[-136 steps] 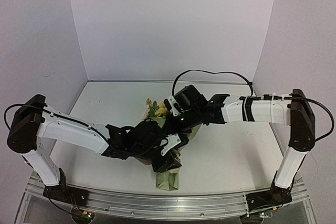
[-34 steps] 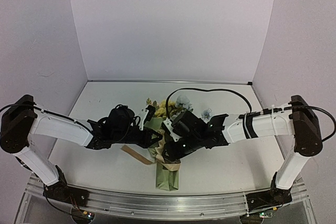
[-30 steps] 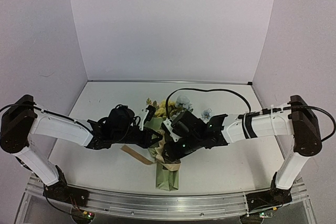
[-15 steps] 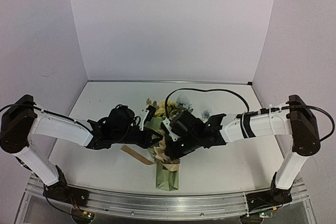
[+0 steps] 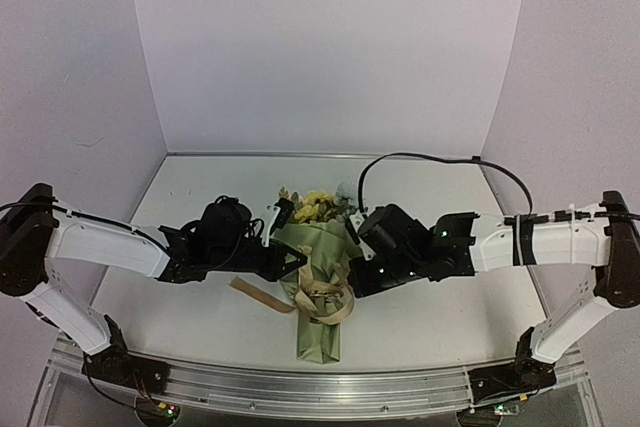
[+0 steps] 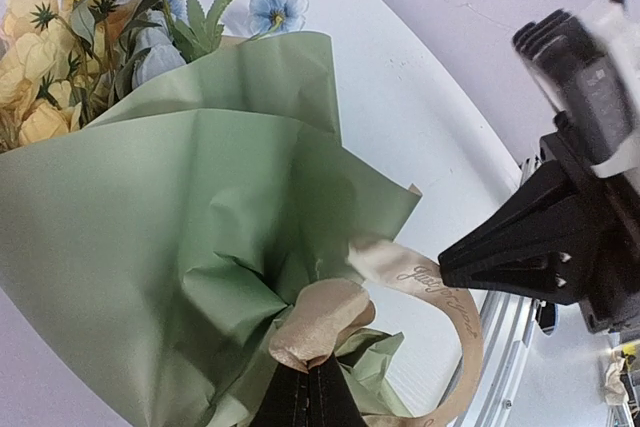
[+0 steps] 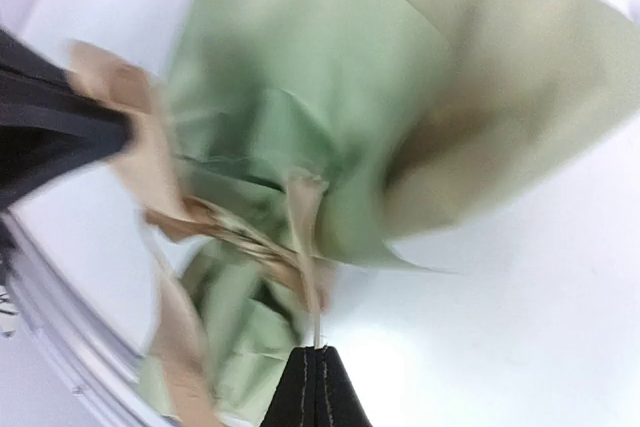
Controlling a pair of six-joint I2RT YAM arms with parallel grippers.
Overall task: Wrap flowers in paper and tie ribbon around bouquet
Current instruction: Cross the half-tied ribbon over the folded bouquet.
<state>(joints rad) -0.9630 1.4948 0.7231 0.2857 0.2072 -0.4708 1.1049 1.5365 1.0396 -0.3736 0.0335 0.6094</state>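
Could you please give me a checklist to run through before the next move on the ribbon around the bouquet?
1. The left gripper is shut on a loop of the ribbon: ok.
2. The right gripper is shut on a thin ribbon end: ok, though that view is blurred.
3. The paper is wrapped around the flowers, blooms showing at the top: ok.
4. The ribbon sits at the pinched neck of the bouquet: ok.
5. The knot is fully tight: cannot tell.

Both arms low, angled inward; left gripper and right gripper clamped tight, tips near.
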